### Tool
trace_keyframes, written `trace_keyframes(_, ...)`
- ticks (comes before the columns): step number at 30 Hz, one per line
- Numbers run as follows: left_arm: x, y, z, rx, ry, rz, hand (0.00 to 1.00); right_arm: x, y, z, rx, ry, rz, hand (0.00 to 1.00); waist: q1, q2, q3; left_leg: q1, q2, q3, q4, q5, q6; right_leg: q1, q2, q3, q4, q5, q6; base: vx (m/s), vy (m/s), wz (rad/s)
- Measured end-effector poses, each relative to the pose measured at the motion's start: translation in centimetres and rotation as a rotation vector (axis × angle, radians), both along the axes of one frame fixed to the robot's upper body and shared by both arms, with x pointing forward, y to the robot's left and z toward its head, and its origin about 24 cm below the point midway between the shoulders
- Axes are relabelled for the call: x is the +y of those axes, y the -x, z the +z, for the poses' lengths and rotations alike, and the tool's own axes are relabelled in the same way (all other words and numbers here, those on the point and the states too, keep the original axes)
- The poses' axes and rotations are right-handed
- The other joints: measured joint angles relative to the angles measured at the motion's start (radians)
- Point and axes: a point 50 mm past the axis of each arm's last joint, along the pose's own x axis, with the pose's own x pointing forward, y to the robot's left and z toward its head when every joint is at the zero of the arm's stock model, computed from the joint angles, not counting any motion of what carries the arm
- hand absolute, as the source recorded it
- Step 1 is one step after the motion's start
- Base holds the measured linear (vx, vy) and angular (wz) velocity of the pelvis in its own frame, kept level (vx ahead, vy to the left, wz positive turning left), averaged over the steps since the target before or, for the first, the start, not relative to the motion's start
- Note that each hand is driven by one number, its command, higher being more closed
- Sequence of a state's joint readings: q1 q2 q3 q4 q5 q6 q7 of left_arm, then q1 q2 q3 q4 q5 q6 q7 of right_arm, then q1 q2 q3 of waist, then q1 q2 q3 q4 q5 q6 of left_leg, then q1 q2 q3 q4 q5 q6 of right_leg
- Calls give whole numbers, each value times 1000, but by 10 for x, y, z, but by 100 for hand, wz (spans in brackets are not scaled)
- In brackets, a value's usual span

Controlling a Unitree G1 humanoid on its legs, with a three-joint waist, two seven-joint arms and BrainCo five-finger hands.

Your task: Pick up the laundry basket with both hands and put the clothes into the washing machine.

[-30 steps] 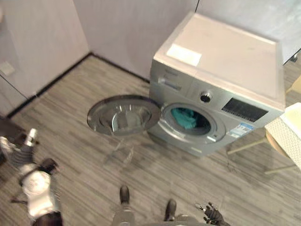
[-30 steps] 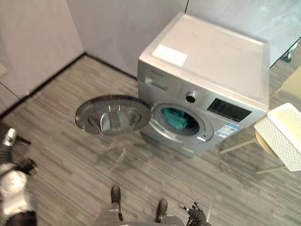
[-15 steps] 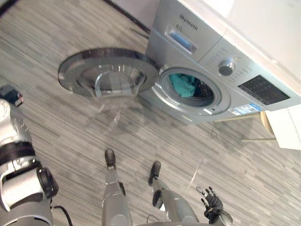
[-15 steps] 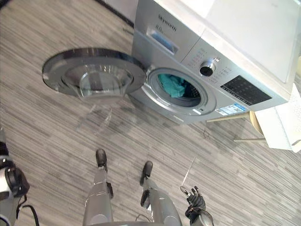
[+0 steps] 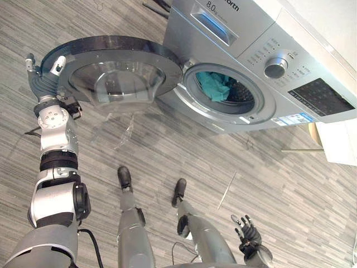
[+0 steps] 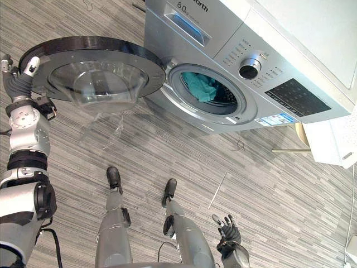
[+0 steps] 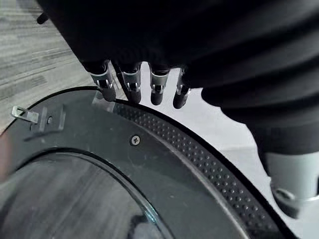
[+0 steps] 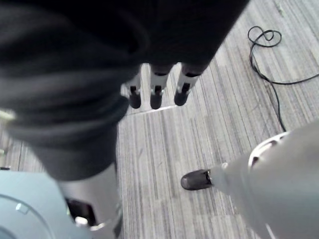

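Teal clothes (image 5: 215, 85) in washing machine (image 5: 245, 33); left hand (image 5: 40, 82) — fingers (image 7: 130, 82) at door (image 5: 111, 54) rim

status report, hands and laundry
Left hand open at washer door rim. Right hand open, low, empty. Teal clothes in drum. Opening unblocked.

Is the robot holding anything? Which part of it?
Nothing is held. The left robot hand has straight fingers at the outer rim of the open washing machine door, not curled round it. The right robot hand is open and empty.
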State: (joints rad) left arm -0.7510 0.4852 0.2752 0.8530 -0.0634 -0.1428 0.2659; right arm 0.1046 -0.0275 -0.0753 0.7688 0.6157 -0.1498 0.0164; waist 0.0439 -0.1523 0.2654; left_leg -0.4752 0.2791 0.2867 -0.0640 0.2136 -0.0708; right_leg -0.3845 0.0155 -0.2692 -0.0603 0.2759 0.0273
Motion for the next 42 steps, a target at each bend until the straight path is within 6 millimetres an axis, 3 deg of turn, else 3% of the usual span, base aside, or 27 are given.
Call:
trace_keyframes(2, -14, 13, -47, 132, -41, -38, 0, -4, -11, 5, -30, 20, 13, 0, 13, 24, 5, 56, -22, 14, -1, -34, 4, 48, -23, 4, 1, -18, 20, 10, 119, 4)
trace_keyframes(3, -20, 17, -58, 163, -57, -56, 0, -6, -11, 6, -31, 28, 14, 0, 19, 29, 3, 65, -33, 19, -1, -34, 4, 55, -33, 6, 3, -27, 22, 10, 102, 13)
trace_keyframes(5, -45, 42, -106, 282, -94, -154, 0, -10, -10, 6, -21, 48, 1, 0, 27, 40, -1, 111, -87, 23, -9, -36, 8, 87, -82, 2, 44, -121, 22, 7, 56, 30)
trace_keyframes(6, -53, 49, -118, 308, -91, -185, 0, -10, -9, 5, -16, 47, -7, 0, 27, 43, -4, 121, -100, 22, -10, -36, 9, 94, -97, -1, 58, -148, 25, -10, 11, 44)
trace_keyframes(7, -72, 66, -141, 363, -73, -253, 0, -12, -3, 1, 11, 42, -27, 0, 27, 51, -17, 142, -129, 16, -22, -36, 10, 110, -125, -5, 78, -200, 36, -16, 21, 42)
trace_keyframes(8, -91, 85, -165, 428, -26, -335, 0, -16, 4, -4, 46, 36, -51, 0, 25, 75, -38, 157, -146, 10, -30, -36, 10, 119, -135, -10, 94, -216, 40, -14, 28, 39)
trace_keyframes(9, -101, 95, -176, 463, -6, -377, 0, -17, 8, -7, 65, 33, -62, 0, 24, 84, -48, 166, -152, 5, -30, -36, 10, 126, -141, -12, 103, -230, 43, 2, 32, 26)
trace_keyframes(10, -121, 117, -198, 540, 63, -472, 0, -17, 16, -13, 107, 24, -77, 0, 22, 99, -64, 192, -161, -10, -34, -36, 10, 150, -150, -16, 114, -251, 54, 11, 20, 16)
trace_keyframes(13, -167, 160, -229, 665, 254, -658, 0, -12, 33, -23, 186, -13, -103, 0, -7, 107, -113, 221, -175, -30, -38, -36, 11, 189, -160, -25, 117, -272, 76, 25, 13, 26)
trace_keyframes(15, -214, 172, -221, 646, 335, -880, 0, -2, 36, -26, 208, -43, -103, 0, -25, 97, -126, 249, -182, -38, -38, -36, 11, 218, -161, -12, 114, -281, 87, 36, 16, 21)
trace_keyframes(16, -225, 172, -215, 622, 346, -935, 0, -1, 35, -27, 210, -48, -102, 0, -29, 95, -131, 256, -183, -37, -38, -38, 13, 225, -161, -4, 111, -281, 87, 36, 16, -4)
trace_keyframes(18, -267, 167, -184, 504, 352, -1168, 0, 1, 38, -28, 223, -54, -102, 0, -37, 96, -164, 286, -191, -26, -39, -46, 25, 246, -161, 32, 102, -281, 87, 60, 12, -20)
trace_keyframes(22, -316, 157, -139, 344, 268, -1456, 0, -2, 42, -31, 251, -48, -98, 0, -88, 115, -205, 332, -196, 6, -39, -57, 40, 276, -164, 85, 91, -280, 87, 72, 4, -19)
trace_keyframes(24, -330, 151, -120, 272, 231, -1535, 0, -4, 45, -32, 267, -36, -93, 0, -111, 123, -218, 351, -197, 36, -39, -66, 44, 276, -164, 116, 91, -280, 87, 75, 2, -45)
trace_keyframes(26, -338, 145, -106, 209, 241, -1556, 0, -7, 48, -33, 290, -16, -91, 0, -142, 134, -225, 368, -200, 63, -39, -74, 43, 277, -163, 142, 88, -278, 88, 82, 2, -44)
trace_keyframes(28, -341, 144, -102, 198, 280, -1559, 0, -12, 57, -35, 326, 1, -92, 0, -148, 142, -230, 384, -196, 82, -39, -80, 43, 285, -158, 163, 71, -268, 86, 91, -20, -37)
trace_keyframes(31, -340, 143, -107, 220, 286, -1548, 0, -17, 72, -38, 372, 3, -123, 0, -151, 148, -234, 395, -192, 83, -39, -84, 38, 303, -154, 162, 53, -254, 83, 99, -30, -10)
trace_keyframes(33, -333, 142, -121, 279, 294, -1506, 0, -21, 81, -41, 410, -3, -165, 0, -154, 149, -234, 415, -193, 80, -39, -90, 35, 329, -153, 161, 38, -253, 82, 109, -25, -2)
trace_keyframes(35, -314, 142, -148, 386, 317, -1409, 0, -23, 82, -41, 411, -12, -195, 0, -173, 150, -234, 426, -195, 71, -39, -95, 33, 350, -154, 153, 26, -254, 82, 75, -8, 7)
trace_keyframes(38, -287, 144, -177, 501, 355, -1275, 0, -23, 85, -41, 420, -24, -218, 0, -172, 149, -234, 431, -195, 62, -39, -98, 30, 364, -154, 139, 19, -255, 80, 52, -10, 10)
trace_keyframes(42, -215, 151, -237, 743, 392, -885, 0, -16, 88, -44, 443, -47, -219, 0, -168, 144, -233, 439, -196, 33, -39, -99, 30, 394, -154, 108, 8, -261, 75, 12, -8, 19)
